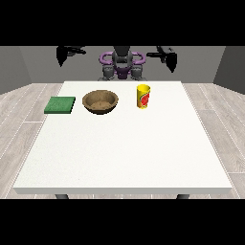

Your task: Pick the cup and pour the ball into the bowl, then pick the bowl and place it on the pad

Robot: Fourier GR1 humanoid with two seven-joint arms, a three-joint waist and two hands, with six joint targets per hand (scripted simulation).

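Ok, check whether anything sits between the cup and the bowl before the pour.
Nothing visible does. The yellow cup and the brown bowl stand apart, with only bare white table between them.

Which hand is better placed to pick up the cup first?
The robot's left hand, the hand at the view's right. The yellow cup stands right of the bowl, on that hand's side. The hand at the view's left hangs beyond the green pad, farther from the cup.
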